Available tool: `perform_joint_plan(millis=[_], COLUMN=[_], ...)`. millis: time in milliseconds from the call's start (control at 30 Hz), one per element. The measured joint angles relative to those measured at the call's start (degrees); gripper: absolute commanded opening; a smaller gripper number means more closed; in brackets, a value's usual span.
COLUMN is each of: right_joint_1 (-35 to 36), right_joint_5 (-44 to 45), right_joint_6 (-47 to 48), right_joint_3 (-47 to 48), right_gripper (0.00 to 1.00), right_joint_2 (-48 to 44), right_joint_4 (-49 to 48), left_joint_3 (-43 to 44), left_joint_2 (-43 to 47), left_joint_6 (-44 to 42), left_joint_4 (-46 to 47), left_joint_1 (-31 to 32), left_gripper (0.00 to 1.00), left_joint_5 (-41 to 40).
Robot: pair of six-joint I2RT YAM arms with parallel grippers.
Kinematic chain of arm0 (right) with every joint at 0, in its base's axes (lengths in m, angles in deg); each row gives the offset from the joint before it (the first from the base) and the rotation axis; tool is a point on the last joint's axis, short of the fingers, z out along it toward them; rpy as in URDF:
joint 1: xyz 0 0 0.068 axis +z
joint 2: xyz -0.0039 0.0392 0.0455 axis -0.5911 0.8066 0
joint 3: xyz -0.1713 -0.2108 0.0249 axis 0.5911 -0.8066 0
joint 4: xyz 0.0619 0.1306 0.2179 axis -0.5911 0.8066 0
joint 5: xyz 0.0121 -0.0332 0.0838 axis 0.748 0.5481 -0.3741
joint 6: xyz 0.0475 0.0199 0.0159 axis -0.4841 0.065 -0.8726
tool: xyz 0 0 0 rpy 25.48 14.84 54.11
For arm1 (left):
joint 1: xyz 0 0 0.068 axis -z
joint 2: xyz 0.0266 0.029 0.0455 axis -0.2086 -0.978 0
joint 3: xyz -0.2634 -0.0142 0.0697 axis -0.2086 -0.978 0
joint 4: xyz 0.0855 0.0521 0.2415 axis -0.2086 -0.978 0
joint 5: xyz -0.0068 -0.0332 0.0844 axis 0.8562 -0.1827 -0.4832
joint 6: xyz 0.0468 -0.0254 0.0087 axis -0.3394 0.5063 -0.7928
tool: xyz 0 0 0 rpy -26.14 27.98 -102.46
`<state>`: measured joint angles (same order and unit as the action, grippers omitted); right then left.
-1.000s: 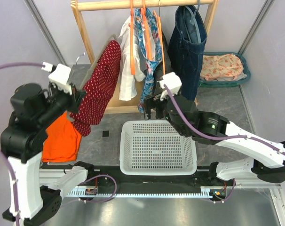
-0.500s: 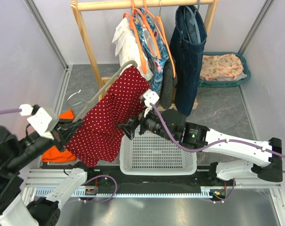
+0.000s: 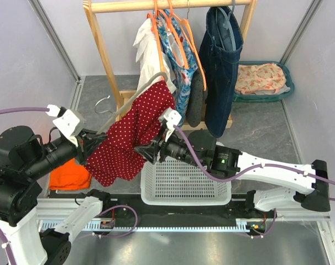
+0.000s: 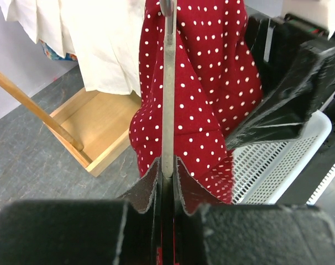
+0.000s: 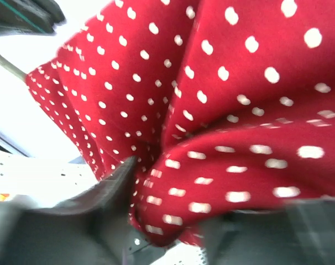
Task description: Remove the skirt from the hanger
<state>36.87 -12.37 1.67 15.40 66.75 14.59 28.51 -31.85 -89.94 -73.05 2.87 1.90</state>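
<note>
The skirt [image 3: 129, 138], red with white dots, hangs from a grey hanger [image 3: 140, 91] that slants from the rack down to the left. My left gripper [image 3: 90, 144] is shut on the hanger's lower end; in the left wrist view the grey bar [image 4: 167, 99] runs straight out from between the pads [image 4: 148, 185], with the skirt [image 4: 212, 83] draped over it. My right gripper [image 3: 142, 150] reaches in from the right at the skirt's lower edge. In the right wrist view a bunched fold of skirt [image 5: 239, 110] fills the gap between the fingers [image 5: 101, 204], which are closing on it.
A white perforated basket [image 3: 184, 171] stands in front of the arms, just right of the skirt. An orange cloth [image 3: 71, 171] lies on the floor at the left. The wooden rack [image 3: 101, 44] carries a white shirt, floral garments and jeans [image 3: 220, 61]. A teal tub [image 3: 283, 72] sits back right.
The left arm has swung the hanger and skirt a little towards the basket. The right gripper has come left to the skirt's lower edge and is closing on a fold.
</note>
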Motion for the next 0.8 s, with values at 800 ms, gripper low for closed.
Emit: perform_joint_plan(millis=[800], right_joint_1=[-0.09], right_joint_5=[5.84], right_joint_6=[-10.03], right_joint_3=[-4.44], right_gripper=[0.00], right_joint_2=[-24.48], right_joint_4=[20.85], left_joint_3=[-7.15], left_joint_2=[0.42], left_joint_6=[0.04], left_joint_4=[6.08], left_joint_1=[0.37], left_gripper=[0.06], left_joint_5=[-3.93])
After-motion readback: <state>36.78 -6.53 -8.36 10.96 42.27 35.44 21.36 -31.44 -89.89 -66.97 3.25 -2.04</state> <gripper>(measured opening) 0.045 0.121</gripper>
